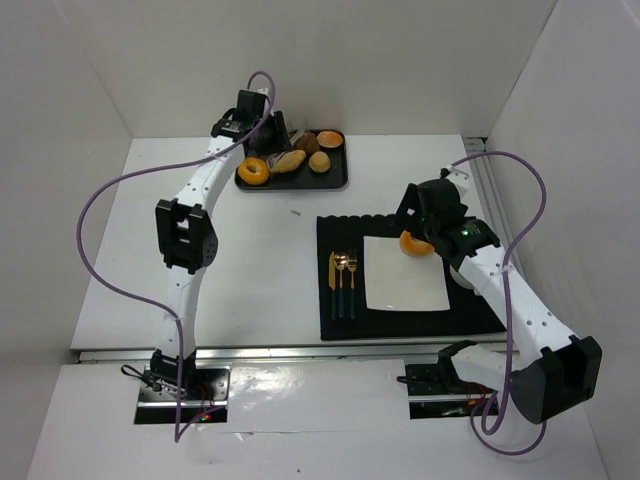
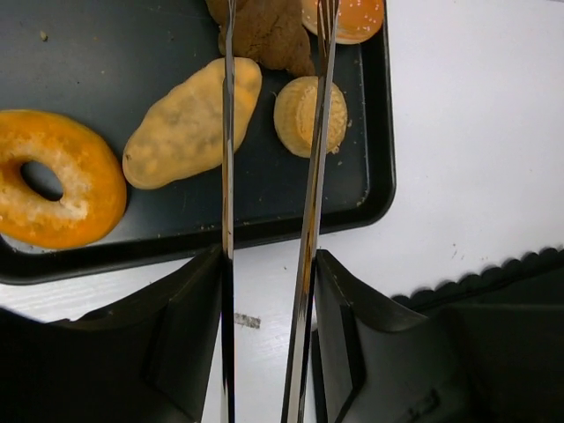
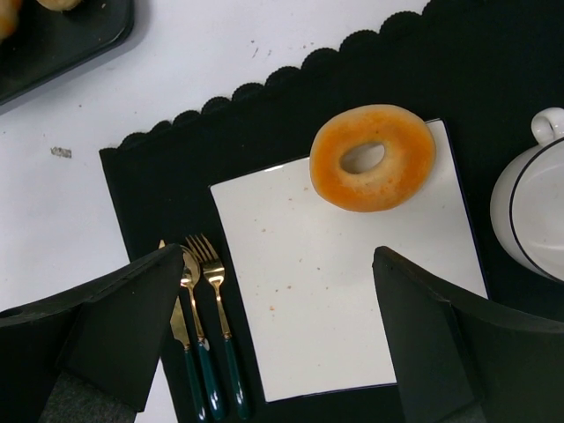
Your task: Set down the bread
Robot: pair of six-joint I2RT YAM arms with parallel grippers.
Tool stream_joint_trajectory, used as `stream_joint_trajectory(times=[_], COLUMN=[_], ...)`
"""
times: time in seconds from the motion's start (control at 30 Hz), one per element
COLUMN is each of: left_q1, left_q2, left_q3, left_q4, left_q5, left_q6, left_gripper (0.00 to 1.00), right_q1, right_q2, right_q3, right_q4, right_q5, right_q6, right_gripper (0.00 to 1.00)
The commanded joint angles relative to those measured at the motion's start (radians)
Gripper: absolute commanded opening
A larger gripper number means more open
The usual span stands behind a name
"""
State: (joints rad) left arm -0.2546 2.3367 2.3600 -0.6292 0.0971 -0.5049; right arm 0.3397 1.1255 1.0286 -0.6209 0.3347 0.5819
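A ring-shaped orange bagel (image 3: 372,157) lies on the far right corner of the white square plate (image 3: 352,300); it also shows in the top view (image 1: 414,244). My right gripper (image 3: 278,256) hangs open and empty above the plate, apart from the bagel. My left gripper (image 2: 269,256) is half open around metal tongs (image 2: 308,220), whose tips reach over the black tray (image 2: 374,189). The tray holds an orange donut (image 2: 53,189), an oblong roll (image 2: 189,123), a small round bun (image 2: 308,115), a brown piece (image 2: 269,35) and a sesame bun (image 2: 357,18). The tong tips hold nothing.
The plate lies on a black scalloped placemat (image 1: 400,325) with gold cutlery with green handles (image 1: 343,285) to its left and a white cup (image 3: 533,211) to its right. The tray stands at the back of the table (image 1: 340,180). White walls enclose the table.
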Motion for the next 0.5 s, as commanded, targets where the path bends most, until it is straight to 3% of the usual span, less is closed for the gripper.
stream_joint_trajectory(times=[0.0, 0.47], left_q1=[0.005, 0.014], left_q2=[0.039, 0.142], left_q3=[0.042, 0.117], left_q4=[0.008, 0.040], left_q5=[-0.004, 0.047], left_q6=[-0.021, -0.063], left_gripper=[0.57, 0.60], right_q1=[-0.005, -0.005], right_q2=[-0.010, 0.010], right_q3=[0.019, 0.019], right_q4=[0.012, 0.021], right_q5=[0.001, -0.008], right_q6=[-0.011, -0.011], right_gripper=[0.95, 0.96])
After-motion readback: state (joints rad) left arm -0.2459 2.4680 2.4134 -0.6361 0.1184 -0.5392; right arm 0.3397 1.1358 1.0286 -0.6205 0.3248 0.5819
